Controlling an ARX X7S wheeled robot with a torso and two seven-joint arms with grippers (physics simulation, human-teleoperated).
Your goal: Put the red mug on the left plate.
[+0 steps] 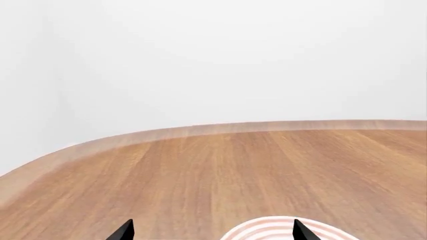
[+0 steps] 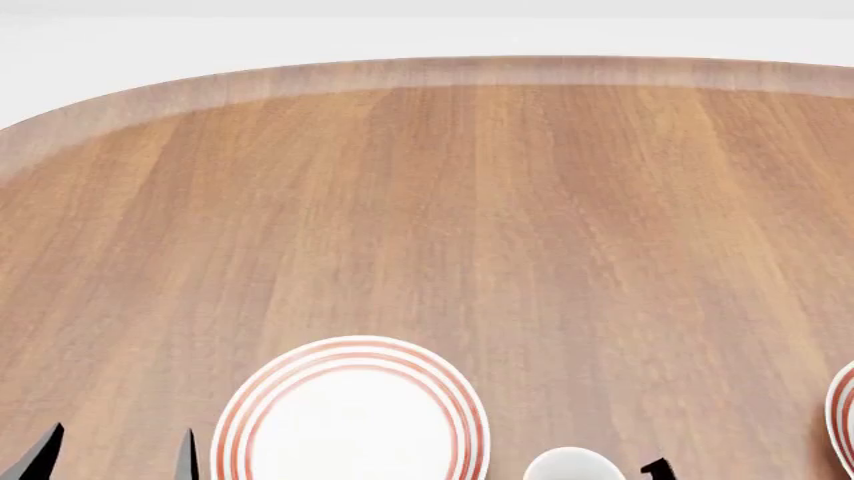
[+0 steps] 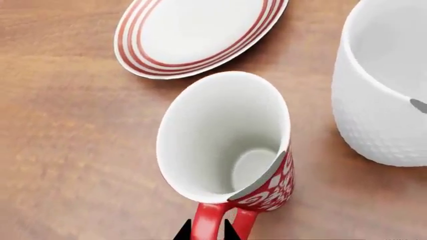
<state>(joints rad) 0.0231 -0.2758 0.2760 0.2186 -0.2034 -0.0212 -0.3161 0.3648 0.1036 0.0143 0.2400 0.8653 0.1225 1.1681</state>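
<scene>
Your wooden table (image 2: 534,220) fills nearly the whole head view, its rounded far edge curving from 9 o'clock up across 12. On it, at about 6 o'clock in that view, sits the left plate (image 2: 350,420), white with thin red rings; its near rim is cut off by the frame. At 4 o'clock, right on the edge, you get a sliver of a second ringed plate (image 2: 843,410), well apart from the first.

In your right wrist view the white mug (image 3: 387,85), dimpled on the outside, stands just beside the red mug (image 3: 223,140), a narrow gap of table showing between them. The red mug looks slightly tilted in this steep view, its white inside toward the camera; whether it is off the table you cannot tell. The left plate (image 3: 200,32) lies beyond the red mug's rim, close but not under it, so the mug is not on the plate.

Your right gripper (image 3: 207,231) has its dark tips pressed against either side of the red loop handle, clamping it. In the head view a pale mug rim and a dark bit of that arm show at 5 o'clock.

Your left gripper (image 1: 212,231) hangs with its tips spread wide, nothing between them, over the plate's edge (image 1: 280,227).
</scene>
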